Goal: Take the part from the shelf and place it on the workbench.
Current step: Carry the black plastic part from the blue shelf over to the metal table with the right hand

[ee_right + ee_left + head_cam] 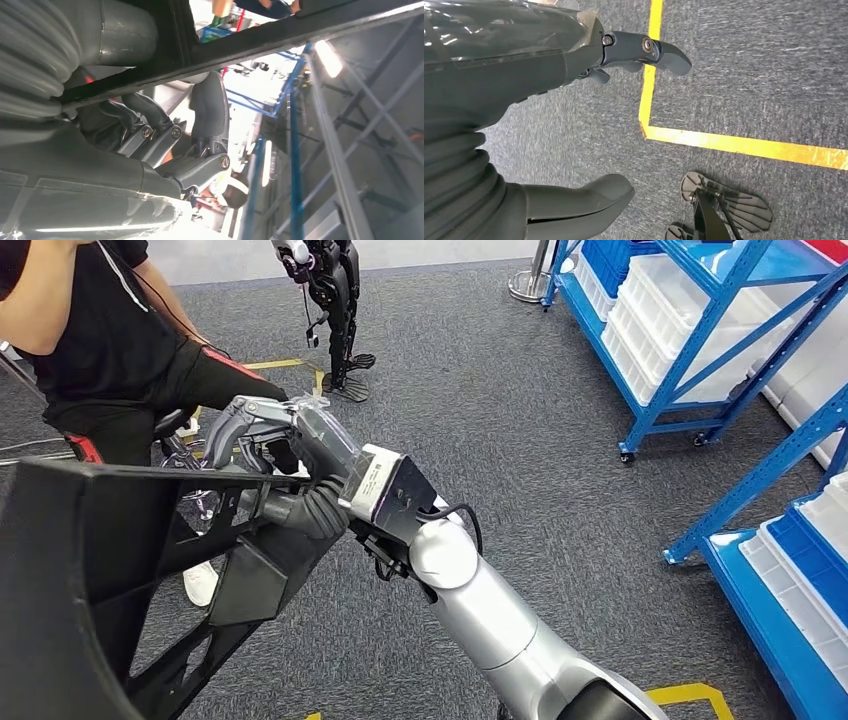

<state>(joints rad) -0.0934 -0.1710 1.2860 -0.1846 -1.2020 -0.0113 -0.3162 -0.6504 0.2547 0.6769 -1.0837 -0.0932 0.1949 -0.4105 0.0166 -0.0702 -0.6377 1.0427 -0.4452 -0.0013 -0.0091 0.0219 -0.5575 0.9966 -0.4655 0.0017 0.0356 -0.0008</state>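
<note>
Gripping the part (pixel 120 570), a large black framed panel with open triangular cut-outs, along its upper edge bar: right hand (pixel 285 455) closed over that bar, thumb (pixel 210 107) on one face and darker fingers (pixel 150 132) curled against the other, as the right wrist view shows, bar running between them. Part already off the shelf, carried in the air at the near left of the head view, above grey carpet floor (pixel 520 390). Long axis of the gripped bar running left to right and roughly level; bulk of the part lying to the left of and below the right hand, so load hangs well off to one side of the grasp. Left hand (pixel 574 125) hanging over the floor beside yellow floor tape (pixel 744 145), fingers apart and holding nothing; in no contact with the part, so right hand alone carrying it. Blue shelf racks (pixel 700 340) with white bins at far right and near right, well apart from the part. Seated person (pixel 100 340) at far left, close beyond the part's far edge. No desk visible; judged next need: turn toward the desk, keeping the part's left end away from the person.
</note>
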